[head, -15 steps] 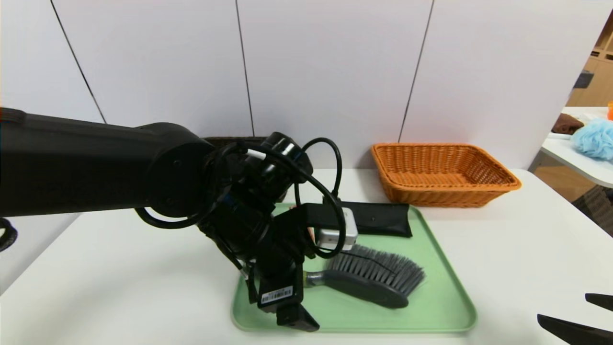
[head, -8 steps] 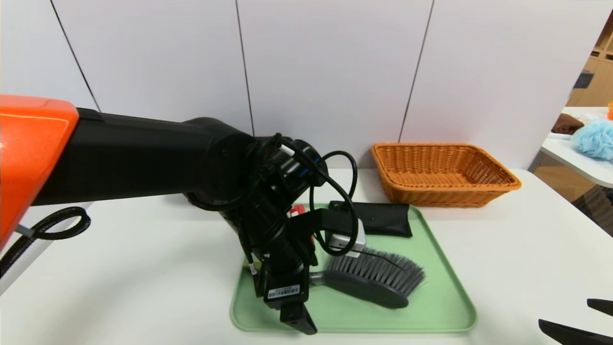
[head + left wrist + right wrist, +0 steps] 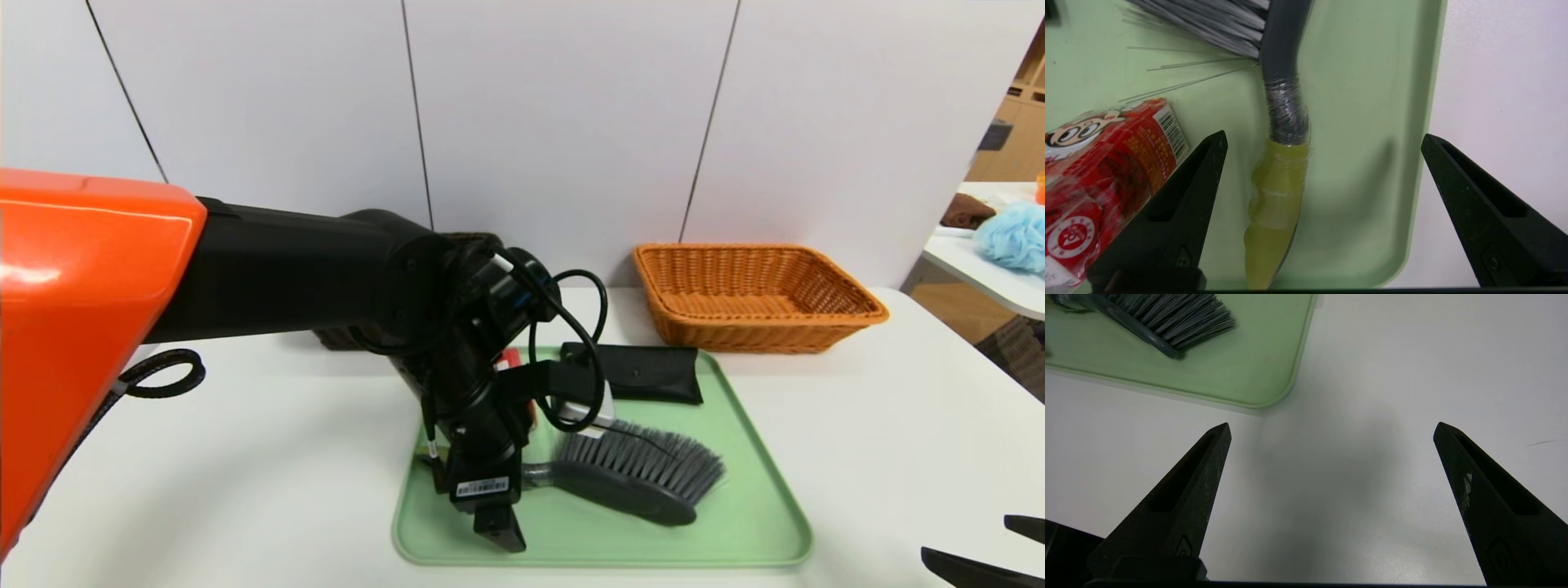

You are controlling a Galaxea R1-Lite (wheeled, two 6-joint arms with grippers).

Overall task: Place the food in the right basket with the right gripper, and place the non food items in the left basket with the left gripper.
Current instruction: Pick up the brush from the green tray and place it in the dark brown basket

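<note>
At the lower right corner of the head view, the black pointed right gripper (image 3: 984, 549) on its parked arm hung over bare white table (image 3: 245, 474), fingers spread wide and holding nothing. Just above the frame's lower centre, the black pointed left gripper (image 3: 1323, 141) pointed steeply down over the near edge of the pale green plastic tray (image 3: 759, 523), its fingers at full spread and empty, straddling the olive-green handle of the dark grey bristle brush (image 3: 629, 482), apparently lined up to grasp it there. The brush lay on its side across the tray's middle, bristles toward the wall. The small red carton box (image 3: 1094, 171) of food sat just beside one left fingertip, mostly hidden behind the wrist in the head view. The glossy orange-shelled left arm (image 3: 82, 327) reached in from the frame's left, cables looping at the wrist. Farther back, the flat black snap-flap pouch (image 3: 653, 373) lay along the tray's far edge. Beyond it at upper right stood the orange woven wicker basket (image 3: 755, 298); the dark brown wicker basket (image 3: 335, 336) was largely hidden behind the arm.
</note>
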